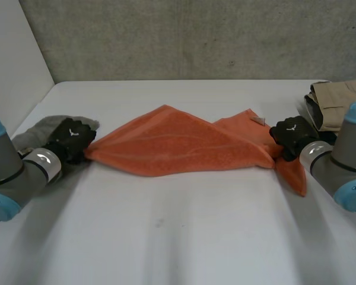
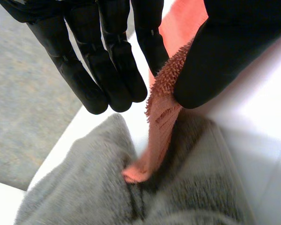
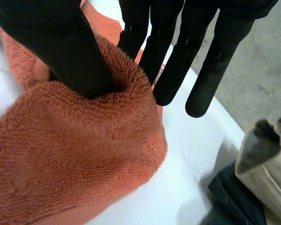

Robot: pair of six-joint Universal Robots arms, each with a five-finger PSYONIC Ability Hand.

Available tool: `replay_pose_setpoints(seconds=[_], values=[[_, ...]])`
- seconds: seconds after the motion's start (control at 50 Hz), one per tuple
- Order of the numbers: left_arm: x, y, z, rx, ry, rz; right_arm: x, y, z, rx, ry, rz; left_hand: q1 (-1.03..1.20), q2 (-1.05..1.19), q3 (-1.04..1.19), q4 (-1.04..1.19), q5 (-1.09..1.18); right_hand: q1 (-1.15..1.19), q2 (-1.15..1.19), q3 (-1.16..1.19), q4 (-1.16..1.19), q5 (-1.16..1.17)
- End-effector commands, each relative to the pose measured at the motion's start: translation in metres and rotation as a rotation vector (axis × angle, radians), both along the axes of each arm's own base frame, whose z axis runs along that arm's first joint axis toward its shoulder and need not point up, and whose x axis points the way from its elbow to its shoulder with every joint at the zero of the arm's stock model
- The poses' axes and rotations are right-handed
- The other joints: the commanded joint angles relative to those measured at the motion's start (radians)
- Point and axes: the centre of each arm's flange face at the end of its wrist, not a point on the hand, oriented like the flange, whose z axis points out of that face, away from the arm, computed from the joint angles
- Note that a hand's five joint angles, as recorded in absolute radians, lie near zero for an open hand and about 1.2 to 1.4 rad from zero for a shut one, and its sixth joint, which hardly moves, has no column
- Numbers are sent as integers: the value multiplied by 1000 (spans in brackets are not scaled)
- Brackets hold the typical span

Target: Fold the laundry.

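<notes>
An orange towel [image 1: 178,142] hangs stretched just above the white table [image 1: 196,237] between my two hands. My left hand [image 1: 74,138] holds its left corner. In the left wrist view the thumb [image 2: 215,61] pinches a strip of the orange towel [image 2: 161,122] against a straight finger. My right hand [image 1: 292,135] holds the right end, where a loose corner droops below it. In the right wrist view the thumb [image 3: 61,47] presses a fold of the orange towel [image 3: 75,154] against the fingers.
A grey cloth [image 1: 38,132] lies under my left hand, and its pile [image 2: 84,187] sits just beyond the fingertips. Folded beige clothes [image 1: 335,104] are stacked at the far right, with a beige garment [image 3: 267,168] over a dark one [image 3: 234,197].
</notes>
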Motion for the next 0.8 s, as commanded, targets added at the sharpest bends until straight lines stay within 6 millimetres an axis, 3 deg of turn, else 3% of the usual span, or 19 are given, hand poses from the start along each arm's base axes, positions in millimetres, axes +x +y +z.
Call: replay_pose_setpoints(seconds=[0.02, 0.14, 0.22, 0.3, 0.36, 0.4, 0.48, 0.5, 0.52, 0.54, 0.6, 0.66, 0.72, 0.76, 0.8], values=[[-6, 35, 54, -20, 176, 11, -21, 24, 45, 111, -6, -81, 233, 199, 207, 202, 239, 271, 213, 205, 198, 244], [-6, 62, 101, -87, 300, 10, -44, 26, 111, -40, -64, -141, 233, 199, 207, 202, 239, 271, 213, 205, 198, 244], [-7, 75, 130, -134, 383, -6, -47, 24, 145, -151, -122, -152, 233, 199, 207, 202, 239, 271, 213, 205, 198, 244], [-11, 88, 150, -162, 448, -30, -40, 20, 161, -202, -200, -138, 233, 199, 207, 202, 239, 271, 213, 205, 198, 244], [-14, 95, 157, -161, 474, -48, -29, 11, 161, -222, -247, -102, 233, 199, 207, 202, 239, 271, 213, 205, 198, 244], [-17, 98, 159, -158, 487, -59, -11, -5, 149, -230, -285, -43, 233, 199, 207, 202, 239, 271, 213, 205, 198, 244], [-20, 98, 155, -141, 488, -67, 18, -40, 105, -235, -304, 53, 233, 199, 207, 202, 239, 271, 213, 205, 198, 244], [-21, 97, 154, -136, 488, -65, 22, -48, 93, -238, -305, 61, 233, 199, 207, 202, 239, 102, 44, 36, 29, 75], [-22, 96, 148, -113, 484, -63, 32, -61, 74, -250, -305, 81, 233, 199, 207, 202, 239, -498, -557, -564, -572, -526], [-23, 96, 145, -100, 482, -63, 35, -67, 66, -255, -305, 81, 233, 199, 207, 202, 239, -893, -952, -960, -967, -921], [-29, 99, 137, -58, 475, -69, 37, -83, 41, -236, -281, 26, 233, 199, 207, 202, 239, -950, -1009, -1017, -1024, -978], [-36, 104, 134, -38, 474, -82, 27, -87, 50, -232, -274, -65, 233, 199, 207, 202, 239, -950, -1009, -1017, -1024, -978], [-41, 110, 134, -29, 474, -89, 12, -79, 74, -220, -288, -189, 233, 199, 207, 202, 239, -950, -1009, -1017, -1024, -978], [-44, 112, 136, -34, 476, -92, 4, -63, 99, -216, -296, -244, 233, 199, 207, 202, 239, -950, -1009, -1017, -1024, -978], [-45, 112, 138, -38, 477, -94, 1, -47, 109, -184, -278, -256, 233, 199, 207, 202, 239, -950, -1009, -1017, -1024, -978]])
